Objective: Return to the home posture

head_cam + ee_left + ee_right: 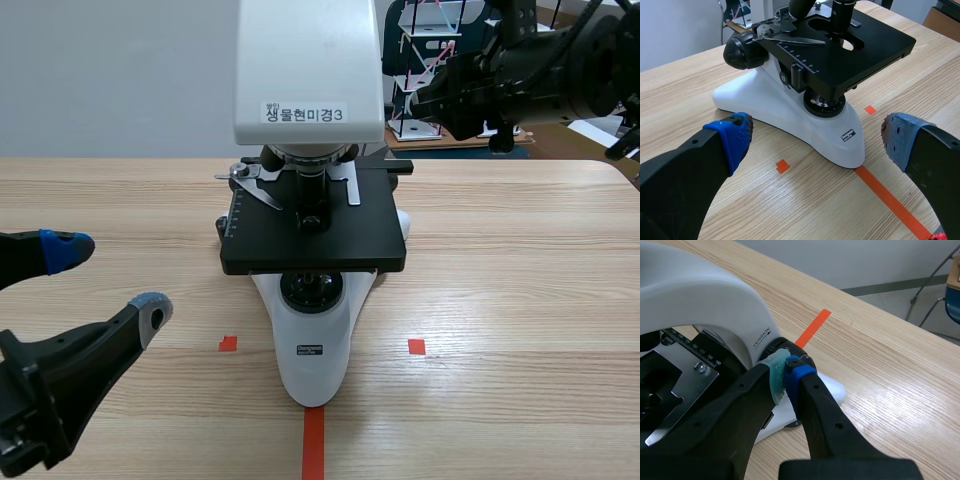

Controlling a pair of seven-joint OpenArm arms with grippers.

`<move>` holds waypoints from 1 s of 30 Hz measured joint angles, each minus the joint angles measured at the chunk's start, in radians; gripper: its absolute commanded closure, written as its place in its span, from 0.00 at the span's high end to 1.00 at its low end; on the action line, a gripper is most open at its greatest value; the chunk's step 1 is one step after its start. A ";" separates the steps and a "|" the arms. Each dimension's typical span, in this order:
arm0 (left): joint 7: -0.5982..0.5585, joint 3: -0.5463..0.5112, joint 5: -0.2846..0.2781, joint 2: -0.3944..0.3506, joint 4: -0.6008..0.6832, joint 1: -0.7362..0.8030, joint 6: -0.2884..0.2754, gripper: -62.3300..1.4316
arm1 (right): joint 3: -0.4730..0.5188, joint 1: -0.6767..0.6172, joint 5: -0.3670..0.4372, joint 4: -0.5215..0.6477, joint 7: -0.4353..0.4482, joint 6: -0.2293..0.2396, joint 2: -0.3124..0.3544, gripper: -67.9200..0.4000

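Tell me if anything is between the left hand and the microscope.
Nothing visible does. The left hand is open just short of the white base of the microscope, with only the wooden table between them.

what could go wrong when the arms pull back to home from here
1. The right jaws are shut, held up to the right of the microscope's head, clear of the knob. A swing inward might nudge the microscope.
2. The left jaws stand open and low over the table, with the microscope's base just ahead of them. A swing inward could clip it or the black stage.
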 measured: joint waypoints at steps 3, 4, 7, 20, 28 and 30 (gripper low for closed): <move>0.000 0.000 0.000 0.000 0.000 0.000 0.000 0.87 | 0.000 0.000 -0.015 0.000 0.007 -0.001 0.000 0.00; 0.000 0.000 0.000 0.000 0.000 0.000 0.000 0.87 | 0.000 0.000 -0.014 0.000 0.007 0.000 0.000 0.00; 0.000 0.000 0.000 0.000 0.000 0.000 0.000 0.87 | 0.000 0.000 -0.014 0.000 0.007 0.000 0.000 0.00; 0.000 0.000 0.000 0.000 0.000 0.000 0.000 0.87 | 0.000 0.000 -0.014 0.000 0.007 0.000 0.000 0.00; 0.000 0.000 0.000 0.000 0.000 0.000 0.000 0.87 | 0.000 -0.003 -0.015 0.000 0.098 -0.001 0.001 0.01; 0.000 0.000 0.000 0.000 0.000 0.000 0.000 0.87 | 0.000 -0.014 -0.015 0.000 0.153 0.000 0.004 0.04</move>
